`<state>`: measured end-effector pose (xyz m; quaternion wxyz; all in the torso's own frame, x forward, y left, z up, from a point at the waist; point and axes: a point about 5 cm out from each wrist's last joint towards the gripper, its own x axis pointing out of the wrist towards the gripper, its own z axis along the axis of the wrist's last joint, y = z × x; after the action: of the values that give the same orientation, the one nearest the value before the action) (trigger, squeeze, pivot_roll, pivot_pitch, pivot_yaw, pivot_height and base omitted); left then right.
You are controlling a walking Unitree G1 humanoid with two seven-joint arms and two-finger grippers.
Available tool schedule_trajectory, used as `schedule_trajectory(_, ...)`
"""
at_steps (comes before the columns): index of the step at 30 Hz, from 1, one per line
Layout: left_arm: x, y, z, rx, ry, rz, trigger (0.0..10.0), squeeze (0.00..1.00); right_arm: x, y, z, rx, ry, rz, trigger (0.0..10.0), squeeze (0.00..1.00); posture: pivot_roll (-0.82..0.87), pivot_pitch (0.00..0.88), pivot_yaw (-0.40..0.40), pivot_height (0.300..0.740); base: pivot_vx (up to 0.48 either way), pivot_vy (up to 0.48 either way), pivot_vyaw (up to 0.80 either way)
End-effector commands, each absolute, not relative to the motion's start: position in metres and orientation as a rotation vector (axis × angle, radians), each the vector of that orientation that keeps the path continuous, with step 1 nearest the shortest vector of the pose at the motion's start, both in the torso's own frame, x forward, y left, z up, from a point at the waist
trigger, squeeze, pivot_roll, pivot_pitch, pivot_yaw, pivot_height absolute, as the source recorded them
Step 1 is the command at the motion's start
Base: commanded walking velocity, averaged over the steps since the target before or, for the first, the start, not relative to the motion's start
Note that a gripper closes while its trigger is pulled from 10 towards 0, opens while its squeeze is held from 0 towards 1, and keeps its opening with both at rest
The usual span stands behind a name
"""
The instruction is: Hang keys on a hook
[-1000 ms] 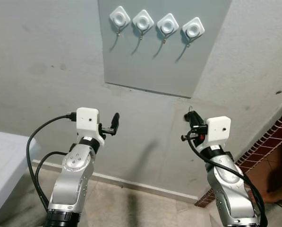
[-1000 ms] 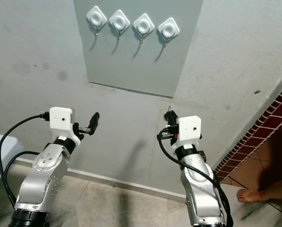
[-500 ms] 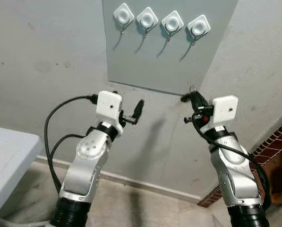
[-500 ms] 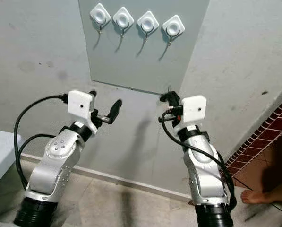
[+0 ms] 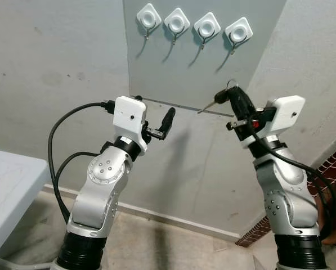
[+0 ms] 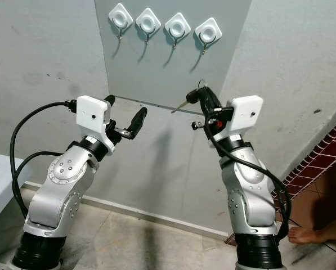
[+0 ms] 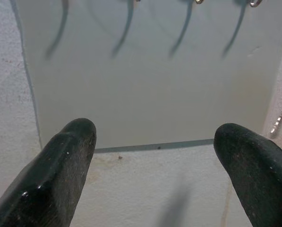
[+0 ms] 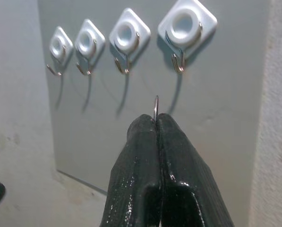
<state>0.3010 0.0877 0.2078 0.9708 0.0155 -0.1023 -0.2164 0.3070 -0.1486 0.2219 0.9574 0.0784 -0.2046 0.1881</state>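
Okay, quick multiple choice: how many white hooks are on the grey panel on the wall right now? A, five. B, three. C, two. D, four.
D: four white hooks sit in a row along the top of the grey panel, all bare, above the right gripper shut on the keys.

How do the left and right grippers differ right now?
The right gripper is shut on the keys, with the key ring poking out above its fingertips; the left gripper is open and holds nothing. The right gripper is raised higher, over the lower edge of the grey panel and below the rightmost hook; the left gripper sits lower, beneath that edge. Both point toward the wall with the hooks.
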Motion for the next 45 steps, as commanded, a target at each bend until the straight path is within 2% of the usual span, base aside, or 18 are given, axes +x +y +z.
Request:
schedule_trajectory(1, 0.3, 0.081, 0.219, 0.035, -0.24, -0.469, 10.0, 0.0, 0.306, -0.149, 0.232, 0.167, -0.449, 0.401, 10.0, 0.0, 0.03, 0.034, -0.046, 0.74, 0.0, 0.0, 0.0)
schedule_trajectory(12, 0.3, 0.068, 0.224, 0.033, -0.253, -0.522, 10.0, 0.0, 0.316, -0.14, 0.237, 0.2, -0.436, 0.468, 10.0, 0.0, 0.03, 0.019, -0.042, 0.74, 0.0, 0.0, 0.0)
schedule_trajectory(27, 0.299, 0.068, 0.224, 0.03, -0.242, -0.524, 10.0, 0.0, 0.333, -0.132, 0.249, 0.329, -0.443, 0.529, 10.0, 0.0, 0.04, 0.032, -0.042, 0.74, 0.0, 0.0, 0.0)
schedule_trajectory(45, 0.297, 0.071, 0.222, 0.024, -0.228, -0.506, 10.0, 0.0, 0.348, -0.136, 0.257, 0.48, -0.454, 0.506, 10.0, 0.0, 0.05, 0.042, -0.046, 0.74, 0.0, 0.0, 0.0)
